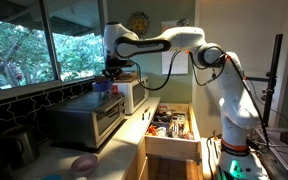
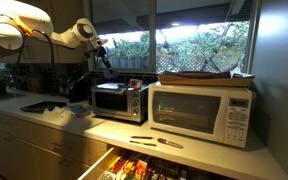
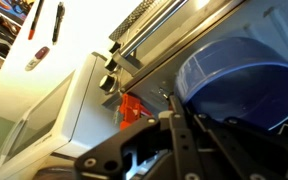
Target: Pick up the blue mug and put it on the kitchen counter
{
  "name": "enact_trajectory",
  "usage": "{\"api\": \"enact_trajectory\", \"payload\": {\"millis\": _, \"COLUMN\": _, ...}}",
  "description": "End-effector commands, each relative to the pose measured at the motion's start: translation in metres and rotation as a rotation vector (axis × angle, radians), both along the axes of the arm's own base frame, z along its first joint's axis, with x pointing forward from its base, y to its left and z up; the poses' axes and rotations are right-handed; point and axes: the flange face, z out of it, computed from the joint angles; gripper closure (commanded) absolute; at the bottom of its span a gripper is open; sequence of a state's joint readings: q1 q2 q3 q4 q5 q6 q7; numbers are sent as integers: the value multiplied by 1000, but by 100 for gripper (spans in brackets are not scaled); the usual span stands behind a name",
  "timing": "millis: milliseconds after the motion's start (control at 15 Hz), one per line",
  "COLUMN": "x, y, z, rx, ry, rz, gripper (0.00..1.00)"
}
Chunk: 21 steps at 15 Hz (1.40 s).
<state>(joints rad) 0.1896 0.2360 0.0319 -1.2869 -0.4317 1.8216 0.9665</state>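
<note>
The blue mug (image 3: 239, 80) fills the right of the wrist view, its open mouth towards the camera, over the steel toaster oven's top. In an exterior view it is a small blue shape (image 1: 101, 88) right under the gripper (image 1: 111, 73). My gripper (image 3: 184, 108) has its fingers close together at the mug's near rim, pinching the wall. In the other exterior view the gripper (image 2: 102, 53) hangs above the toaster oven and the mug is too dark to make out. The pale kitchen counter (image 1: 129, 138) (image 2: 134, 128) runs under the appliances.
The toaster oven (image 1: 89, 118) (image 2: 119, 100) stands beside a white microwave (image 1: 134, 95) (image 2: 204, 112). An open wooden drawer of utensils (image 1: 172, 125) juts out below. A pink-purple bowl (image 1: 84, 163) and a dark pot (image 1: 19, 145) sit on the counter. Windows are close behind.
</note>
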Motion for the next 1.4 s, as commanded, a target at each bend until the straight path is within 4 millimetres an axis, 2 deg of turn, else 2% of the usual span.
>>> {"api": "enact_trajectory", "payload": {"millis": 0, "x": -40, "y": -7, "z": 1, "rx": -29, "ry": -84, "rz": -156, "gripper": 99}}
{"api": "enact_trajectory", "payload": {"millis": 267, "x": -83, "y": -25, "z": -16, "rx": 52, "ry": -108, "rz": -390, "gripper": 99}}
{"api": "enact_trajectory", "payload": {"millis": 600, "x": -136, "y": -60, "z": -43, "rx": 162, "ry": -148, "rz": -645, "gripper": 99}}
{"api": "enact_trajectory", "payload": {"millis": 667, "x": -104, "y": -48, "z": -33, "rx": 98, "ry": -113, "rz": -576, "gripper": 95}}
{"api": "enact_trajectory", "payload": {"millis": 867, "x": -126, "y": -61, "z": -41, "rx": 126, "ry": -127, "rz": -629, "gripper": 95}}
{"api": "enact_trajectory", "payload": {"millis": 933, "x": -128, "y": -62, "z": -41, "rx": 127, "ry": -127, "rz": -631, "gripper": 99}}
{"api": "enact_trajectory", "payload": {"millis": 1067, "x": -126, "y": -77, "z": -43, "rx": 92, "ry": -136, "rz": -705, "gripper": 99}}
{"api": "enact_trajectory", "payload": {"millis": 1333, "x": -133, "y": -138, "z": -59, "rx": 47, "ry": -123, "rz": -892, "gripper": 99}}
